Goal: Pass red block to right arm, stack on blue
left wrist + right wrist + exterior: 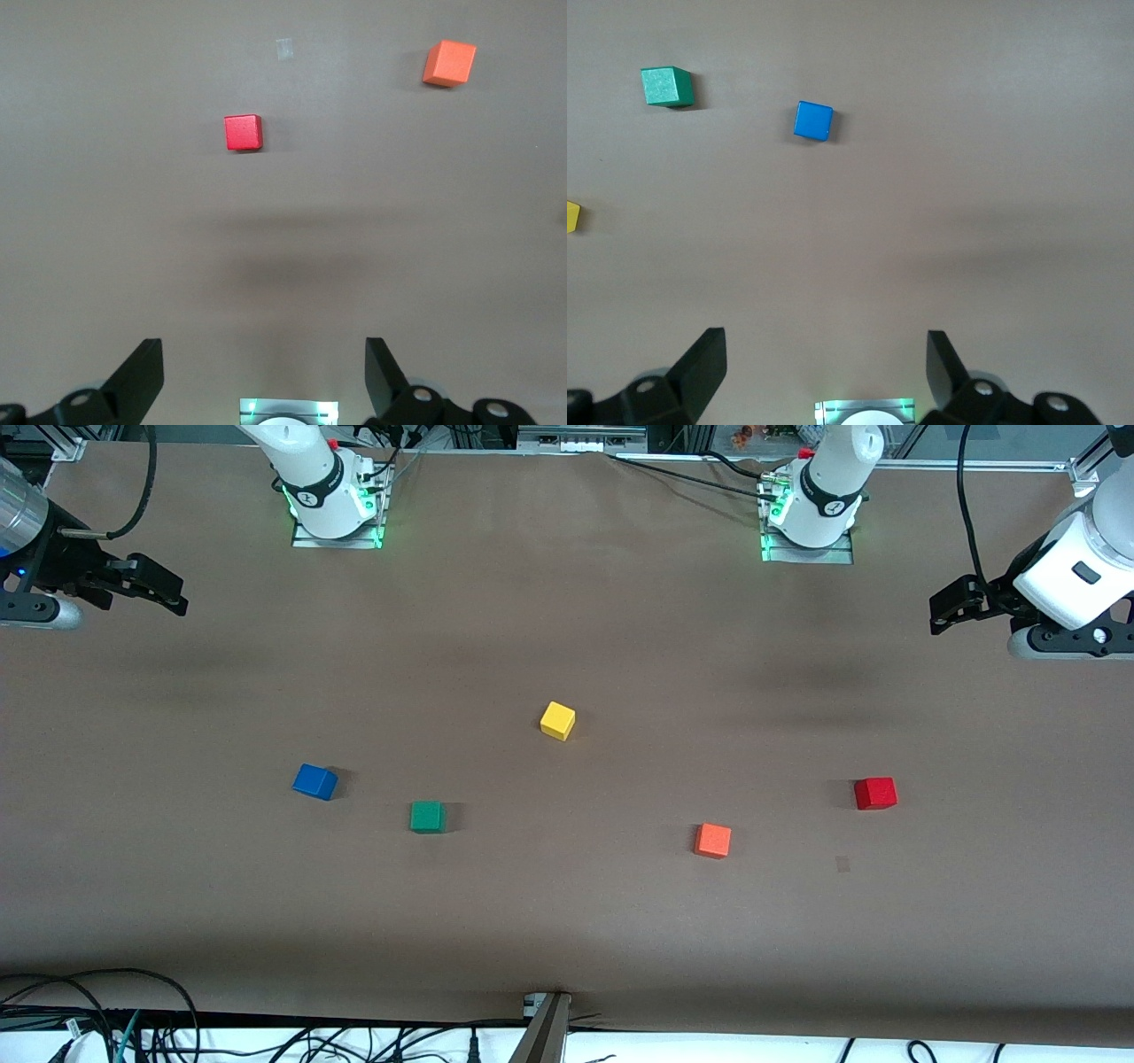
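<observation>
The red block lies on the brown table toward the left arm's end; it also shows in the left wrist view. The blue block lies toward the right arm's end and shows in the right wrist view. My left gripper hangs open and empty over the table's edge at the left arm's end, apart from the red block; its own view shows the jaws wide apart. My right gripper hangs open and empty over the right arm's end, apart from the blue block, jaws wide apart.
A green cube lies beside the blue block, nearer the front camera. A yellow cube sits mid-table. An orange cube lies beside the red block. A small tape patch is near the red block. Cables run along the table's front edge.
</observation>
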Tool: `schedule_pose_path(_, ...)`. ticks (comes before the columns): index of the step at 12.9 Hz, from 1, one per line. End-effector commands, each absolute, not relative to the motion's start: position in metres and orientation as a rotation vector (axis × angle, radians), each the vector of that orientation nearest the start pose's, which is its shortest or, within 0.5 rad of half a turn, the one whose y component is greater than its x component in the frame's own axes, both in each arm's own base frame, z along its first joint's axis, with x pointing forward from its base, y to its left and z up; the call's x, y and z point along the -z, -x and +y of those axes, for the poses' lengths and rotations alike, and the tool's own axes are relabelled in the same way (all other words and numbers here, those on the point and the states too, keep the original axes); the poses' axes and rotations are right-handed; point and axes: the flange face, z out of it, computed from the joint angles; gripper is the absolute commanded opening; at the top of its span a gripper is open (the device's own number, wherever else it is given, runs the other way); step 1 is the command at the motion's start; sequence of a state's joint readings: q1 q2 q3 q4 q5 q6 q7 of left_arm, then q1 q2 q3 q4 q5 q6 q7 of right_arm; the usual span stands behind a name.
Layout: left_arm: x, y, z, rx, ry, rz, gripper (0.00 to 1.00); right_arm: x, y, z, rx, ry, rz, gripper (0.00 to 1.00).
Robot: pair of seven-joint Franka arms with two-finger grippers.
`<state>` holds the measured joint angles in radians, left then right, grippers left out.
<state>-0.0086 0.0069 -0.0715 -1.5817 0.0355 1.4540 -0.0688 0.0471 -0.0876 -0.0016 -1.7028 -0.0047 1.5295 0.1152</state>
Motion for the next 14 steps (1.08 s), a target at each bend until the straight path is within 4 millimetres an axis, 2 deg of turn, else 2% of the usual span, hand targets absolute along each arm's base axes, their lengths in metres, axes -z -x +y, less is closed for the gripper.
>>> schedule_pose_path(1, -0.6127, -0.5319, -0.0382, -0.170, 3.127, 0.017, 1.00, -0.6117, -0.5185, 0.0246, -0.133, 3.138, 0.125, 1.00)
schedule_pose_path(2, -0.6093, -0.5379, -0.0373, -0.168, 3.128, 0.014, 1.00, -0.6116, -0.5184, 0.0246, -0.135, 3.138, 0.125, 1.00)
schedule_pose_path(14, -0.6095, -0.5364, -0.0364, -0.187, 3.126, 0.012, 1.00, -0.6117, -0.5185, 0.0248, -0.133, 3.136, 0.125, 1.00)
